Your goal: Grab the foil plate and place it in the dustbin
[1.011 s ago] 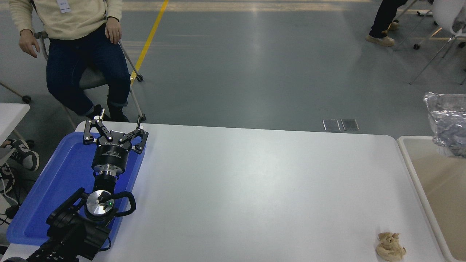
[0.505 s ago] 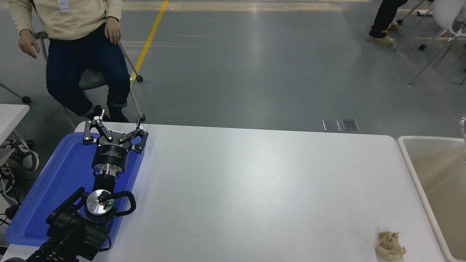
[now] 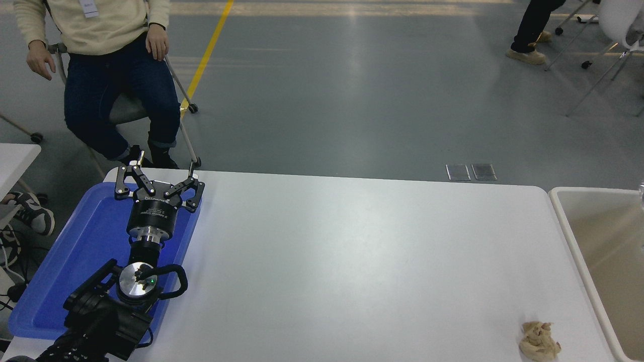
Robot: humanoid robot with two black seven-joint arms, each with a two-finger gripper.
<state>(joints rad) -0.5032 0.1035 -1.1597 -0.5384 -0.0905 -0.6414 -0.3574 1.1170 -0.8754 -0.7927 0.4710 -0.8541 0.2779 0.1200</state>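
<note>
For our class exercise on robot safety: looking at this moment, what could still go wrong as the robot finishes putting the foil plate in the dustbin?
1. Only a sliver of something shiny shows at the frame's right edge above the dustbin; the right gripper is out of view, so a release cannot be checked.
2. The tan wad lies close to the bin's rim, so a returning arm might knock it.
3. The left gripper sits open over the blue tray, near the table's far edge, where a person sits.

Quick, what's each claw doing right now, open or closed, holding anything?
Left claw: open, holding nothing, parked over the blue tray.
Right claw: not in view, so it cannot be told.
</note>
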